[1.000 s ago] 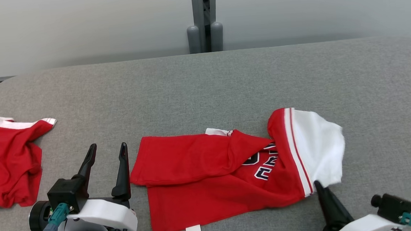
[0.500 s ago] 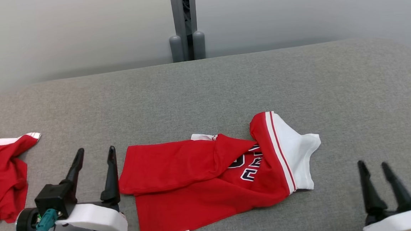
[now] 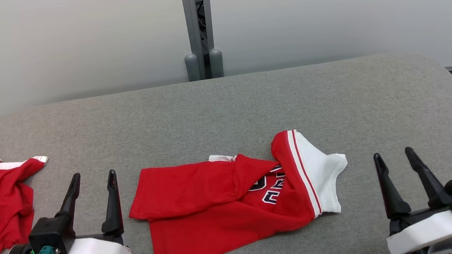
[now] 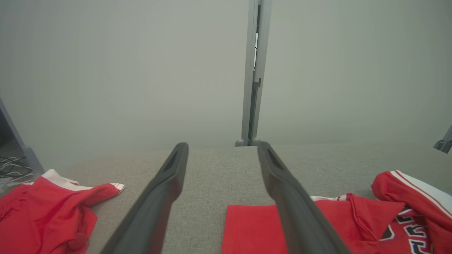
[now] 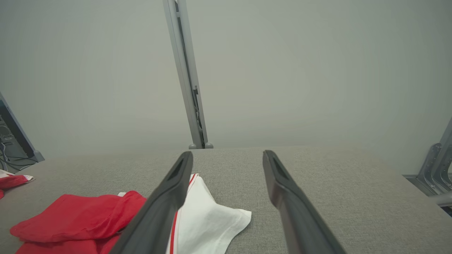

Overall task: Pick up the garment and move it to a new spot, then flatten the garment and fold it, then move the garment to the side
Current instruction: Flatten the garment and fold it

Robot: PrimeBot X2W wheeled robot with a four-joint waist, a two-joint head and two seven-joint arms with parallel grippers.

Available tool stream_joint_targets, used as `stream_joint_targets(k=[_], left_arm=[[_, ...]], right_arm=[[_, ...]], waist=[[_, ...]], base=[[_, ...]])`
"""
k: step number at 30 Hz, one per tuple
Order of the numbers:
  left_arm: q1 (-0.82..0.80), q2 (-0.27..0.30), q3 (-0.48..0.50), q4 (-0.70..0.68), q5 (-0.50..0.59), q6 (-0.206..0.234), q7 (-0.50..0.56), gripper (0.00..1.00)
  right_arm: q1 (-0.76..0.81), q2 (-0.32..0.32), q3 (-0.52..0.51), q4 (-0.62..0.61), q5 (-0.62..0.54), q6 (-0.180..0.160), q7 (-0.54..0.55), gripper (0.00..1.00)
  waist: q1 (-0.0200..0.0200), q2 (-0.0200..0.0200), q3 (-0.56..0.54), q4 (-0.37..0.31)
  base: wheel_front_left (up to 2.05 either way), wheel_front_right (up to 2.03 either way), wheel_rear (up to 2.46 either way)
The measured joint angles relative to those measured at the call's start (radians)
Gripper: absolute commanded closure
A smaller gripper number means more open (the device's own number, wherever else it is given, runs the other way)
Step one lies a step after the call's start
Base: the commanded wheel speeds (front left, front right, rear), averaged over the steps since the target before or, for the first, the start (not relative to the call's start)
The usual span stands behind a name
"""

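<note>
— Right gripper (image 3: 392, 154): jaws wide apart, empty, touching nothing, just right of the jersey (image 3: 215, 206). Left gripper (image 3: 94, 174) same, just left of it.
— Jersey itself?
— Middle of the table (image 3: 248, 102), half folded, red layers overlapping, white end (image 3: 322, 168) flopped out on its right. Spare red cloth (image 3: 3, 203) well left of it.
— Handling?
— Light, limp, probably a bit slick. It'll sag and drag, no breakage risk. I'd pinch a hem corner through both layers, one gripper per side, else the fold slips open.

Lab: grey padded table (image 3: 248, 102), bare partition panels (image 3: 87, 41).
</note>
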Motion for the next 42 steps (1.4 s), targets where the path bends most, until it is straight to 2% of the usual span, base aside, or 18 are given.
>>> stream_joint_targets(k=[5,10,30,35,39,42], left_arm=[[0.033,-0.014,-0.007,-0.005,-0.004,0.008,-0.002,0.00],[0.042,-0.013,-0.020,0.011,-0.007,-0.001,-0.010,0.00],[0.035,-0.009,-0.049,0.039,-0.007,-0.009,0.000,0.00],[0.034,-0.020,-0.127,0.081,-0.019,-0.066,0.075,0.00],[0.035,-0.053,-0.184,0.150,-0.055,-0.108,0.145,0.00],[0.037,-0.061,-0.207,0.216,-0.080,-0.126,0.189,0.00]], right_arm=[[0.034,0.009,0.033,0.013,-0.009,0.000,0.040,0.00],[0.050,0.015,0.033,0.022,-0.013,0.000,0.047,0.00],[0.046,0.022,0.035,0.047,-0.010,0.000,0.054,0.00],[0.036,0.024,0.043,0.048,-0.011,0.000,0.059,0.00],[0.027,0.025,0.051,0.057,-0.010,0.000,0.063,0.00],[0.017,0.026,0.063,0.068,-0.008,0.000,0.062,0.00]], waist=[[0.0000,0.0000,-0.017,0.023],[0.0000,0.0000,-0.035,0.037],[-0.0001,0.0000,-0.040,0.042],[0.0000,0.0000,-0.025,0.044],[-0.0001,0.0000,-0.002,0.040],[0.0000,0.0000,0.016,0.034]], base=[[0.00,0.00,0.00],[0.00,0.00,0.00],[0.00,0.00,0.00],[0.00,0.00,0.00],[0.00,0.00,0.00],[0.00,0.00,0.00]])
